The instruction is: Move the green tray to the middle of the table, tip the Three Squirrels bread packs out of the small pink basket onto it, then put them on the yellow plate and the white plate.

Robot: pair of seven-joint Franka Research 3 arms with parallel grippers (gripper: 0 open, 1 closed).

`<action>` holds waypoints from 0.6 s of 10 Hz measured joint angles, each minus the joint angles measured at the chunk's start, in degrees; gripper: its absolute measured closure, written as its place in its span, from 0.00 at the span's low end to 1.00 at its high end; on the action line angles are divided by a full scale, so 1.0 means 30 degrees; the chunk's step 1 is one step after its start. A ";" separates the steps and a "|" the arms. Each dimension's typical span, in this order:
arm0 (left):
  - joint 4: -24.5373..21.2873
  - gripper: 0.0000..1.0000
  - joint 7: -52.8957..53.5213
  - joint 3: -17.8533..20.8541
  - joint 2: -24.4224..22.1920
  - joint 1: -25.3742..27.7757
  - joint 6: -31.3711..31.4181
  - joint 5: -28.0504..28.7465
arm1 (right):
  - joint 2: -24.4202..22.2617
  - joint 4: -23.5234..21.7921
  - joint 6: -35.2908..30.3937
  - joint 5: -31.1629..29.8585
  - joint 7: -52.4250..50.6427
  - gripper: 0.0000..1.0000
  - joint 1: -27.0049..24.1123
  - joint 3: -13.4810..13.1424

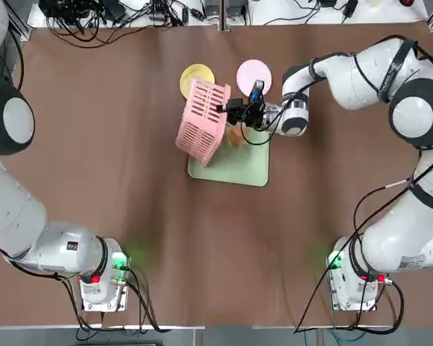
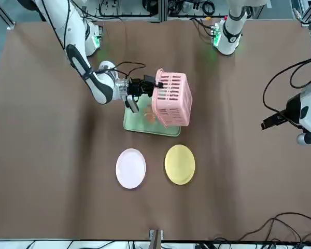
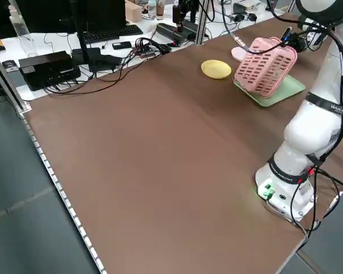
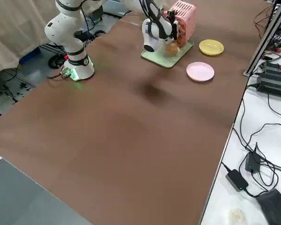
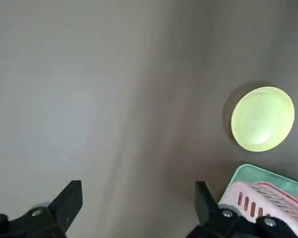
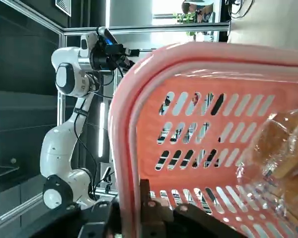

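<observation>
The small pink basket [image 1: 202, 121] hangs tilted on its side over the green tray [image 1: 238, 167], which lies mid-table. My right gripper [image 1: 229, 109] is shut on the basket's rim [image 6: 124, 129]. Three Squirrels bread packs [image 1: 236, 135] show at the basket's mouth just above the tray, and one pack [image 6: 280, 148] rests against the slatted wall. Behind the tray sit the yellow plate [image 1: 197, 76] and the white plate [image 1: 253, 74], both bare. My left gripper [image 5: 138, 188] hovers open and high at the table's left side, holding nothing.
Bare brown table [image 1: 115, 216] surrounds the tray on all sides. Both arm bases [image 1: 101, 277] stand at the near edge. Cables, a keyboard and boxes [image 3: 57, 63] crowd the bench beyond the far edge.
</observation>
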 joint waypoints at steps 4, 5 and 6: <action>0.0000 0.00 -0.0002 -0.0002 0.0001 -0.0002 0.0000 0.0000 | -0.0211 -0.0383 -0.0506 -0.1253 0.0000 0.92 -0.0268 -0.0728; 0.0000 0.00 -0.0002 -0.0003 0.0001 -0.0003 0.0000 0.0000 | -0.0224 -0.0480 -0.0659 -0.1617 -0.0095 0.92 -0.0359 -0.0952; 0.0000 0.00 -0.0002 -0.0003 0.0001 -0.0003 0.0000 0.0000 | -0.0225 -0.0624 -0.0813 -0.1783 -0.0411 0.92 -0.0416 -0.1108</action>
